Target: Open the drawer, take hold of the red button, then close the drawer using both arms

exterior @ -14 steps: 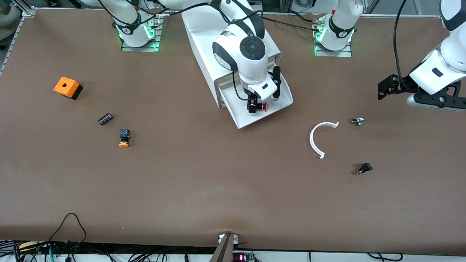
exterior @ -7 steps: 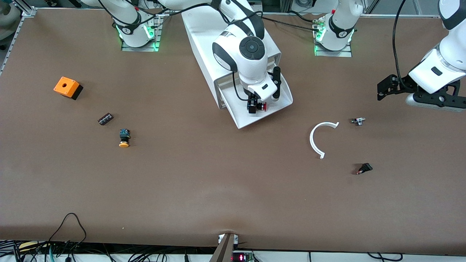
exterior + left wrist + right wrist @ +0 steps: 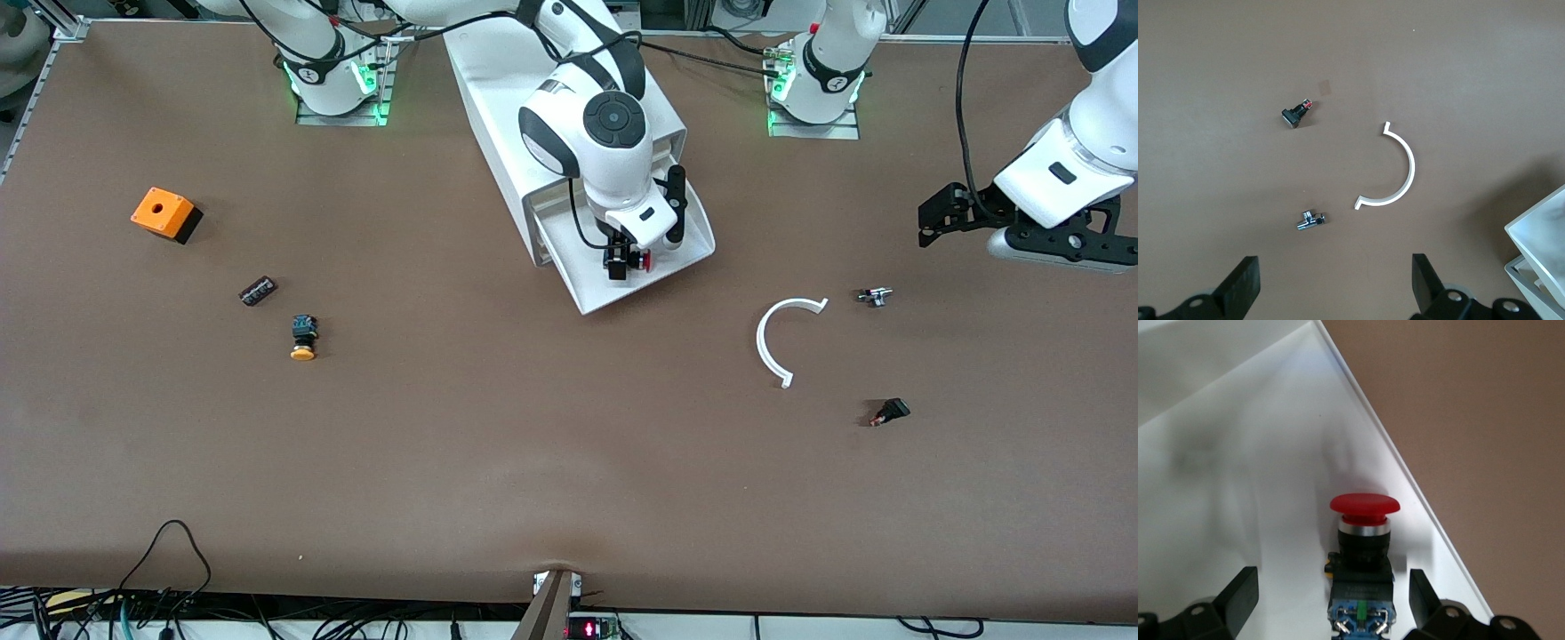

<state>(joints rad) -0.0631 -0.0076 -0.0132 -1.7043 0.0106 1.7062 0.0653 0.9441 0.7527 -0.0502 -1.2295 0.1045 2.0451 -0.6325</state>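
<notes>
The button (image 3: 1361, 567) lies on its side in the open drawer (image 3: 689, 253), off-centre between your right gripper's (image 3: 1331, 603) wide-open, empty jaws. Its long axis runs along the gap, red cap pointing away from the wrist. The left gripper (image 3: 942, 213), also open and empty, waits well apart.

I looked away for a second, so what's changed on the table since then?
Very little. The left gripper, open, drifted slightly toward the table's middle. The right gripper stays open around the red button in the pulled-out drawer. Nothing was gripped or released.
</notes>
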